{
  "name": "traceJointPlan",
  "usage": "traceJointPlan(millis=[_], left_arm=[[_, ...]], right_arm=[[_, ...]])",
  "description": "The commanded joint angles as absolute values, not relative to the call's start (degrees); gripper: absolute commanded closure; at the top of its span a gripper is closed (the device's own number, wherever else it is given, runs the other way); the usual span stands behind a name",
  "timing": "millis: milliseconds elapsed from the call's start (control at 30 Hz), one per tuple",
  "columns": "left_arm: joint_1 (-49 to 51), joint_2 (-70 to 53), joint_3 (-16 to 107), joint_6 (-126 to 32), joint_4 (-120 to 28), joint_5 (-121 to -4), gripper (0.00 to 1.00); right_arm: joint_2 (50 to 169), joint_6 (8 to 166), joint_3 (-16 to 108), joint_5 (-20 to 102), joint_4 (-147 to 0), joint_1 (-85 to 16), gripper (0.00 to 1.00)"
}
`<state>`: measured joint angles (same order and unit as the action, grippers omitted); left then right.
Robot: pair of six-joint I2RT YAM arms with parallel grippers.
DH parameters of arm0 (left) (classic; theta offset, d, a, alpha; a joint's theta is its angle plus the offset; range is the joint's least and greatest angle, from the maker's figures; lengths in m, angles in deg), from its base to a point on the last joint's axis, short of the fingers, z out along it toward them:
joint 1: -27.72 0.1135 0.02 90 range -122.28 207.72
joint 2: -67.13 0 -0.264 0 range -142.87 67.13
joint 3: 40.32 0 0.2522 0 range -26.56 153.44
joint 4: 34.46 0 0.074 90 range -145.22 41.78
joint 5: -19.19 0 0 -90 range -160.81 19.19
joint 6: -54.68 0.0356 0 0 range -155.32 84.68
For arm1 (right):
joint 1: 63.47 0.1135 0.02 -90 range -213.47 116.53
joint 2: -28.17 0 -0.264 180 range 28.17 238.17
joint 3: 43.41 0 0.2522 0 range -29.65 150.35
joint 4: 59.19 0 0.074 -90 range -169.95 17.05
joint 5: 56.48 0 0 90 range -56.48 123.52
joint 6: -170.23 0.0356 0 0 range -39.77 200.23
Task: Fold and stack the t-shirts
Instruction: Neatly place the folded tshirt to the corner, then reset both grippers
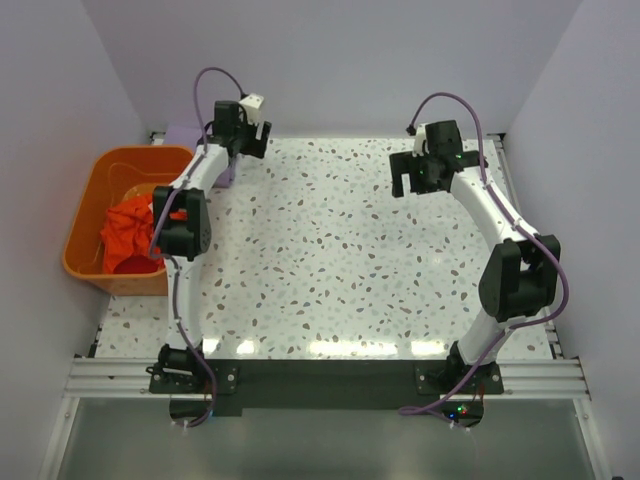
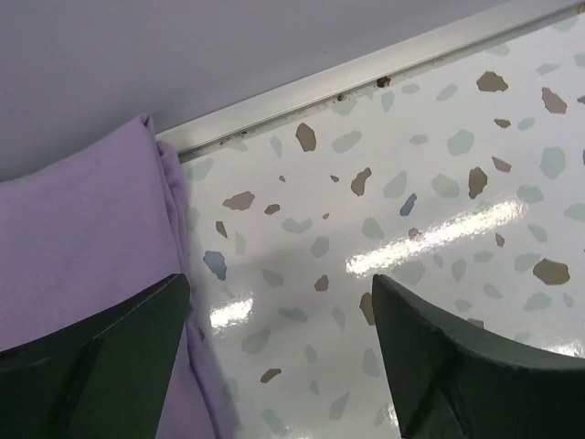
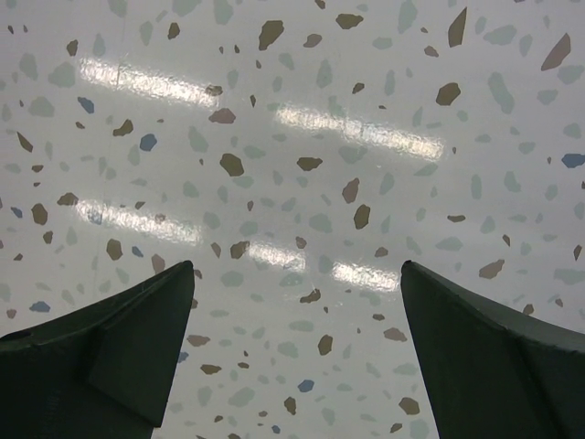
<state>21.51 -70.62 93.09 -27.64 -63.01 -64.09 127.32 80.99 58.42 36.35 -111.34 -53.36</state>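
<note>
The lavender-purple t-shirt (image 1: 184, 134) lies folded at the table's back left corner, partly hidden under my left arm. In the left wrist view the lavender-purple t-shirt (image 2: 82, 238) fills the left side, its folded edge next to my left finger. My left gripper (image 1: 252, 142) hovers at the shirt's right edge, open and empty (image 2: 279, 306). The orange-red t-shirt (image 1: 130, 232) lies crumpled in the orange basket (image 1: 85, 210). My right gripper (image 1: 413, 183) is open and empty over bare table at the back right (image 3: 297, 274).
The orange plastic basket stands on the table's left side, beside my left arm. A metal rail (image 2: 366, 69) and the back wall run right behind the lavender shirt. The speckled tabletop (image 1: 330, 260) stretches between the two arms.
</note>
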Motion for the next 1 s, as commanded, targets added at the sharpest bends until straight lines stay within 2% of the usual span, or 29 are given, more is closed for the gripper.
traceJointPlan(millis=[0,33,233,400,500,700,967], left_arm=[[21.4,-65.2,93.8,-23.7,-64.4,-60.0,0.11],[21.1,-63.6,93.1,-23.3,-65.0,-59.3,0.00],[20.4,-54.3,87.5,-22.8,-71.3,-52.5,0.00],[20.2,-46.1,79.3,-25.4,-77.0,-52.0,0.00],[20.2,-37.4,65.3,-25.0,-75.2,-52.9,0.00],[19.0,-22.4,47.2,-22.8,-74.2,-57.3,0.00],[17.6,-7.8,30.3,-24.0,-73.9,-58.7,0.00]], right_arm=[[127.1,78.6,60.9,38.5,-111.4,-53.5,0.01],[126.9,78.3,60.8,38.9,-111.3,-53.5,0.01],[124.8,75.7,58.5,41.0,-108.9,-53.5,0.01],[120.4,72.3,52.4,43.2,-105.7,-53.6,0.01],[116.6,71.3,47.9,44.8,-104.3,-53.6,0.01],[107.5,69.9,35.7,47.1,-103.5,-53.6,0.01],[95.3,70.0,22.7,46.4,-106.4,-53.6,0.01]])
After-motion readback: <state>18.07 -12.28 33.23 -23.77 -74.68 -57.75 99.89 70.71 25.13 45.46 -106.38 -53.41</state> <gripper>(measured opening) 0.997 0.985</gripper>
